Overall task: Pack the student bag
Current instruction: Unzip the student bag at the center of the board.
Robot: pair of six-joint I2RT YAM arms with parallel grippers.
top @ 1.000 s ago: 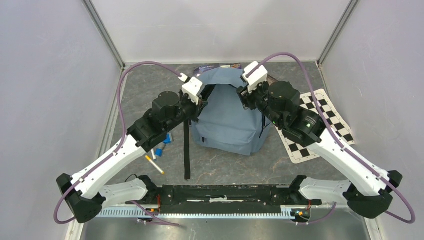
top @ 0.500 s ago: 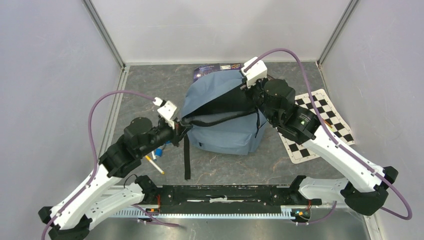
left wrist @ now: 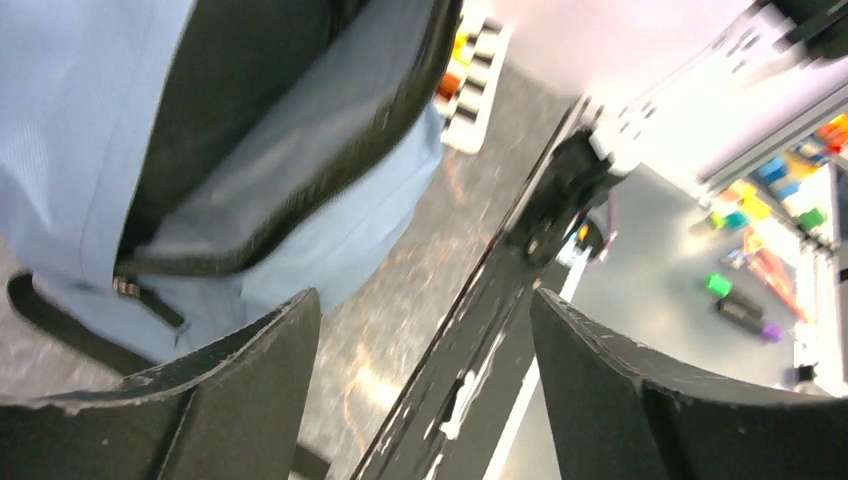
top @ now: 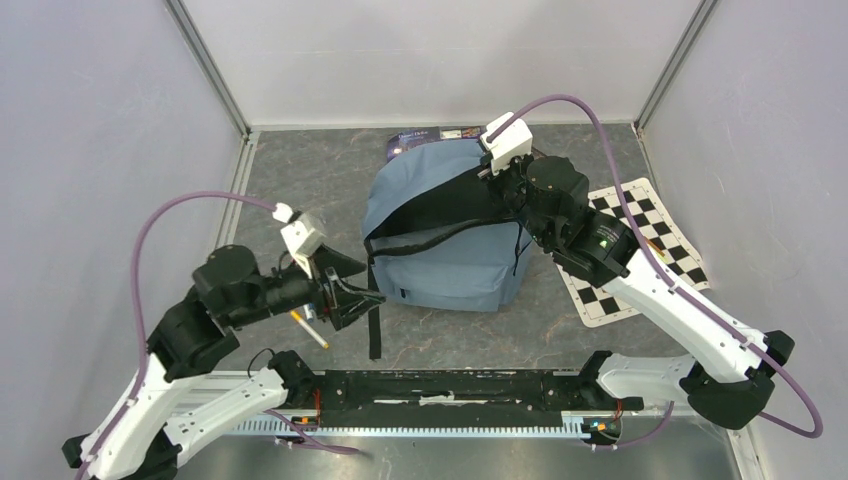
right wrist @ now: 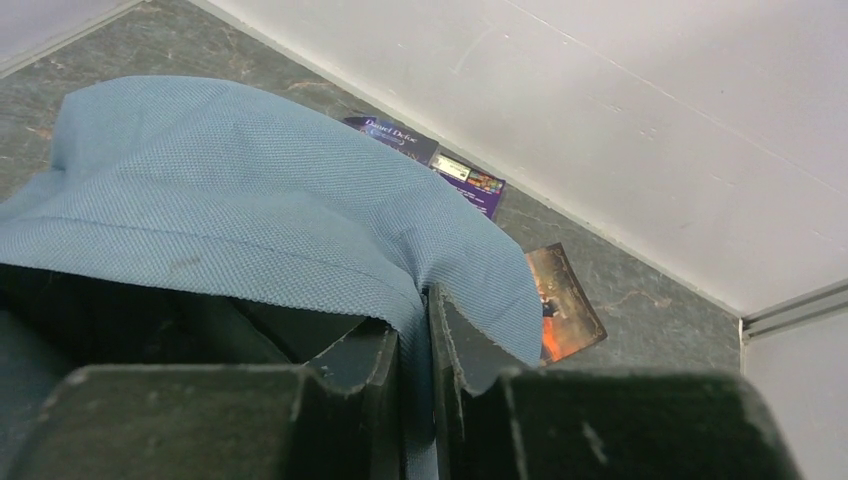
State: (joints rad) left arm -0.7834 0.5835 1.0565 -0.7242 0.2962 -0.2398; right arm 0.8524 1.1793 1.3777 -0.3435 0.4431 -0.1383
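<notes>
The left pincer (top: 352,288) is hovering high over the tabletop (top: 290,190), its two fingers (left wrist: 250,370) spread wide with nothing between them. Beneath it on the near side, one white pen (top: 311,331) with a yellowish end is lying on the grey surface. Just right of this pincer, one black strap (top: 373,315) is trailing from the bag toward the near edge.

The single grey-blue bag (top: 455,270) is sitting mid-tabletop between the two pincers, just beside the left one and touching the right one. Its main opening is gaping and showing black lining (top: 440,205).

The right pincer (right wrist: 418,325) is sitting at the bag's far right top corner. Its two fingers are pressed almost together, pinching a fold of the bag's blue cloth at the rim of the opening. Beyond this pincer, near the back wall, two printed things are lying flat. One is a purple booklet (right wrist: 415,140) partly hidden by the bag, the other a dark card (right wrist: 562,305) with an orange picture. To the right of the right pincer, one black-and-white chequered mat (top: 650,235) is lying partly under the arm.
</notes>
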